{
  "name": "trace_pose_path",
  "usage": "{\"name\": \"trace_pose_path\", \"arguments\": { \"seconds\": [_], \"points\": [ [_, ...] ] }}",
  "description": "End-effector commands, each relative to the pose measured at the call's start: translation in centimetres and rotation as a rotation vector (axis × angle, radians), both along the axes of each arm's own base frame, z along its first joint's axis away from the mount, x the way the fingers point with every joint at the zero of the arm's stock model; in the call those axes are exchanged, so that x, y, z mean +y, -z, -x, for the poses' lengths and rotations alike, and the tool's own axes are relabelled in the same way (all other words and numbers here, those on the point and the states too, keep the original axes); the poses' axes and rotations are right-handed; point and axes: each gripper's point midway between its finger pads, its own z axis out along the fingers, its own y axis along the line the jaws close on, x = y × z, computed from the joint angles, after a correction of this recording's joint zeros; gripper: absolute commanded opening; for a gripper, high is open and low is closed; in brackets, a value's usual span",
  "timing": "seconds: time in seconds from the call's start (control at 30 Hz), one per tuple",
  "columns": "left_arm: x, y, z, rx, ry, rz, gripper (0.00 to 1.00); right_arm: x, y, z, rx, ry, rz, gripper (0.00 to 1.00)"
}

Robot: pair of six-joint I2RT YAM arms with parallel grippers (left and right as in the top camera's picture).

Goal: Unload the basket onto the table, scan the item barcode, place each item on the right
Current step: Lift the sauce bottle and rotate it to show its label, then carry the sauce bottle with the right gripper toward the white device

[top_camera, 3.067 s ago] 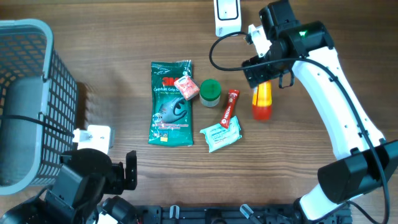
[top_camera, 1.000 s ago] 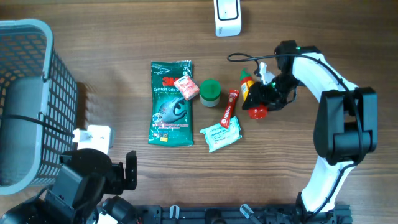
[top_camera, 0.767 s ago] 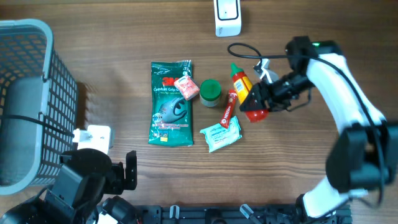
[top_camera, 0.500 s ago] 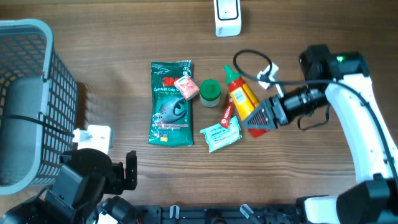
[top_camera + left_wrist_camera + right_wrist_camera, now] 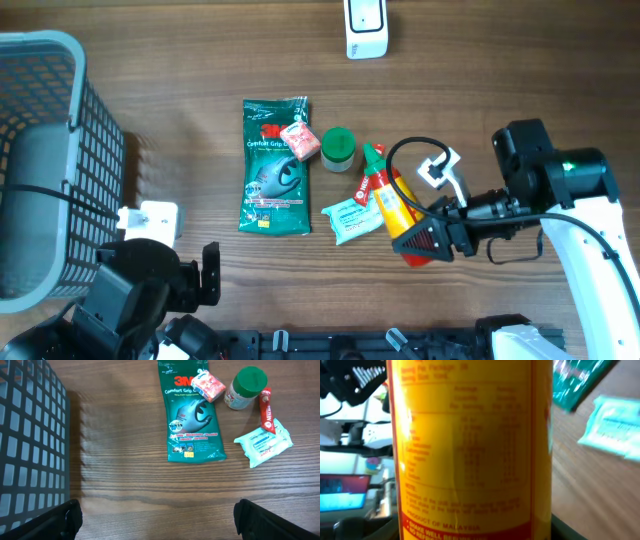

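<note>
My right gripper (image 5: 428,240) is shut on the red base end of a sauce bottle (image 5: 392,204) with a yellow label and a green cap. The bottle is held tilted above the table, cap toward the back left, over the red sachet and the wipes pack. Its yellow label (image 5: 470,445) fills the right wrist view with blurred small print; no barcode shows there. A white scanner-like device (image 5: 365,26) stands at the back edge. My left gripper (image 5: 159,521) is open over bare wood near the front left, holding nothing.
A green 3M glove pack (image 5: 275,165), a small pink packet (image 5: 298,140), a green-lidded jar (image 5: 338,148), a red stick sachet (image 5: 366,180) and a wipes pack (image 5: 352,217) lie mid-table. A grey mesh basket (image 5: 60,60) stands at the left.
My right arm picked the bottle up from the right of the items, tipped it over and carried it toward the front. It now hangs above the sachet and wipes. The left arm stayed still.
</note>
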Motion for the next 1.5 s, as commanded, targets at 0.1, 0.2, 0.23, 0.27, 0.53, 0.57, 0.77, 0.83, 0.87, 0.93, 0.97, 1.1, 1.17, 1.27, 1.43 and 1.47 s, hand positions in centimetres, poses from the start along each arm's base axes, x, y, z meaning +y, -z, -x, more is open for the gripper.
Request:
{"name": "trace_pose_path", "arguments": {
  "seconds": [0.1,0.2,0.23,0.27,0.53,0.57,0.77,0.83,0.87,0.93,0.97,1.1,1.17,1.27,1.43,1.47],
  "points": [
    [0.2,-0.2,0.0,-0.011,-0.019,0.008,1.0,-0.6,0.8,-6.9,-0.181,0.18,0.098,0.44],
    [0.2,-0.2,0.0,-0.011,-0.019,0.008,1.0,-3.4,1.8,-12.7,-0.267,0.437,0.279,0.43],
    [0.2,-0.2,0.0,-0.011,-0.018,0.007,1.0,-4.3,1.7,-14.5,-0.311,0.513,0.318,0.43],
    [0.2,-0.2,0.0,-0.011,-0.019,0.008,1.0,-4.9,1.4,-16.2,-0.367,0.561,0.341,0.43],
    [0.2,-0.2,0.0,-0.011,-0.019,0.008,1.0,-6.8,1.9,-26.6,-0.685,0.671,0.426,0.38],
    [0.2,-0.2,0.0,-0.011,-0.019,0.008,1.0,-6.7,2.4,-27.4,-0.706,0.663,0.43,0.37],
    [0.2,-0.2,0.0,-0.011,-0.018,0.007,1.0,-8.6,5.3,-33.3,-0.848,0.734,0.55,0.32],
    [0.2,-0.2,0.0,-0.011,-0.018,0.007,1.0,-8.4,6.3,-34.5,-0.907,0.703,0.606,0.37],
    [0.2,-0.2,0.0,-0.012,-0.019,0.008,1.0,-8.4,7.1,-35.3,-0.944,0.681,0.673,0.38],
    [0.2,-0.2,0.0,-0.012,-0.019,0.008,1.0,-8.5,8.1,-36.5,-1.002,0.652,0.785,0.38],
    [0.2,-0.2,0.0,-0.011,-0.019,0.008,1.0,-8.2,8.6,-37.3,-1.041,0.623,0.844,0.38],
    [0.2,-0.2,0.0,-0.011,-0.019,0.008,1.0,-7.0,9.6,-41.1,-1.157,0.552,0.997,0.39],
    [0.2,-0.2,0.0,-0.011,-0.019,0.008,1.0,-6.5,10.0,-43.0,-1.196,0.519,1.048,0.39],
    [0.2,-0.2,0.0,-0.011,-0.019,0.008,1.0,-5.9,10.2,-46.1,-1.264,0.474,1.131,0.39],
    [0.2,-0.2,0.0,-0.011,-0.019,0.008,1.0,-5.1,11.3,-49.0,-1.345,0.395,1.23,0.38],
    [0.2,-0.2,0.0,-0.011,-0.019,0.008,1.0,-5.0,11.4,-49.0,-1.356,0.372,1.242,0.38]
  ]
}}
